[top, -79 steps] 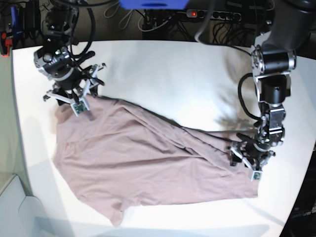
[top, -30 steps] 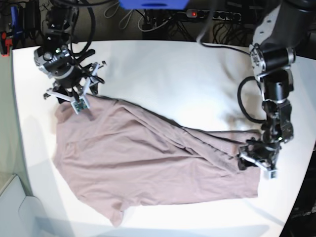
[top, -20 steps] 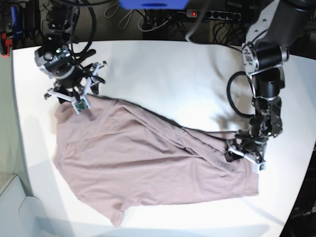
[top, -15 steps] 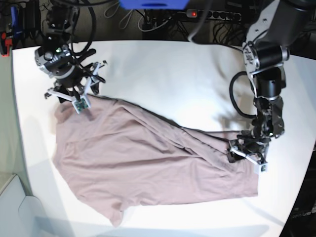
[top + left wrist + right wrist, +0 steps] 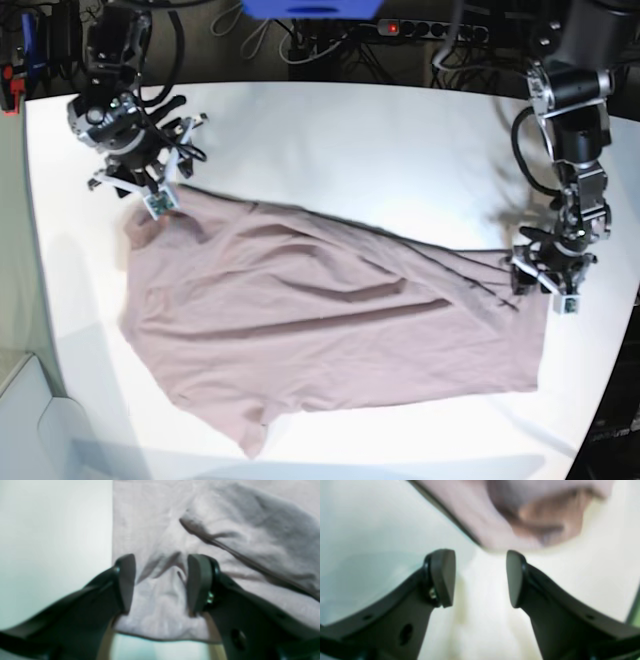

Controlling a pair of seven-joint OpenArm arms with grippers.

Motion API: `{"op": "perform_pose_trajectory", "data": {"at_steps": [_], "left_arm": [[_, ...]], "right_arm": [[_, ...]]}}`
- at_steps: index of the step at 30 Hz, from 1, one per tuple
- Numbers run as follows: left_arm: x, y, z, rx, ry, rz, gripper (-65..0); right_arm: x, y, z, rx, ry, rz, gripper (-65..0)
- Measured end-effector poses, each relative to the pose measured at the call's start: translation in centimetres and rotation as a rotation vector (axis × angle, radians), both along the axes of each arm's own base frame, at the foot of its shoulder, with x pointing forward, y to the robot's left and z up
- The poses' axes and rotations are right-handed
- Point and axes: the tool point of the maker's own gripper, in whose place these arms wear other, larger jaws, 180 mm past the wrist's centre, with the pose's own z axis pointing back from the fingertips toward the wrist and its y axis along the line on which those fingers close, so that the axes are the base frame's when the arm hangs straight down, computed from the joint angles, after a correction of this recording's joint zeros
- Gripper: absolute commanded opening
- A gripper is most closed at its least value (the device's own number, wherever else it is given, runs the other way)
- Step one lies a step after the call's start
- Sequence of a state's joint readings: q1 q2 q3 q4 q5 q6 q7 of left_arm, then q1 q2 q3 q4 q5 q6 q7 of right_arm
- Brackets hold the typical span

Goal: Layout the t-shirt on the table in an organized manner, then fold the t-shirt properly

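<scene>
My left hand (image 5: 160, 582), at the right of the base view, is down on the right-hand edge of the t-shirt (image 5: 330, 320). In its wrist view the pads stand partly apart with a small pucker of mauve cloth rising between them. The cloth reaches both pads, but I cannot tell whether they are pinching it or only straddling it. My right hand (image 5: 480, 577), at the upper left of the base view, has its pads apart with nothing between them. They hang over bare desk (image 5: 380, 150), and the shirt's corner lies just beyond the tips, at the top of that wrist view.

The t-shirt lies across the middle and lower part of the desk, running from upper left to lower right. It is mostly flat but not squared up. Long diagonal creases run through its middle, and one sleeve pokes out at the bottom left.

I judge the shirt to be light, limp and thin. It won't hold any shape I give it, but it will slide on the smooth white surface nearly as one piece. A pull at a single point will move the whole shirt along, its far edge and sleeve too. So I would take it at hems and corners, where the doubled seam gives the pads something thicker to bite, and pull the two ends apart together. On the right, the hem corner already under my hand looks a fair hold. On the left, I would reach forward onto the shoulder corner before closing.
</scene>
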State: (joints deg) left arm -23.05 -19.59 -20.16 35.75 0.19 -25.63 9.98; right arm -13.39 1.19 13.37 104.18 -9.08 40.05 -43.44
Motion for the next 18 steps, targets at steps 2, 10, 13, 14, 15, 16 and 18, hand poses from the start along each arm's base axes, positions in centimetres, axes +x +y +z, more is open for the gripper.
{"op": "perform_pose_trajectory", "data": {"at_steps": [2, 10, 13, 14, 15, 16, 18], "left_arm": [[-0.1, 0.4, 0.1, 0.006, 0.004, 0.002, -32.5], [-0.3, 4.0, 4.0, 0.036, -0.004, 0.057, -32.5], [1.3, 3.9, 9.5, 0.012, -0.102, 0.018, -32.5], [1.8, 3.6, 11.3, 0.007, -0.127, 0.013, -32.5], [2.0, 3.3, 12.9, 0.004, -0.149, -0.002, -32.5], [2.1, 2.8, 13.9, -0.002, -0.153, -0.011, -32.5], [1.8, 1.2, 13.8, -0.047, -0.137, -0.023, -32.5]], "right_arm": [[0.1, -0.4, 0.1, -0.012, -0.002, 0.0, -32.2], [0.3, -0.4, 0.3, -0.012, -0.011, 0.001, -32.2], [0.3, -0.3, 0.4, -0.011, -0.013, 0.002, -32.2], [0.3, -0.3, 0.4, -0.008, -0.013, 0.001, -32.2], [0.3, -0.2, 0.4, -0.007, -0.013, 0.001, -32.2], [0.3, -0.2, 0.3, -0.006, -0.013, 0.001, -32.2], [0.4, -0.2, 0.4, -0.006, -0.016, 0.0, -32.2]]}}
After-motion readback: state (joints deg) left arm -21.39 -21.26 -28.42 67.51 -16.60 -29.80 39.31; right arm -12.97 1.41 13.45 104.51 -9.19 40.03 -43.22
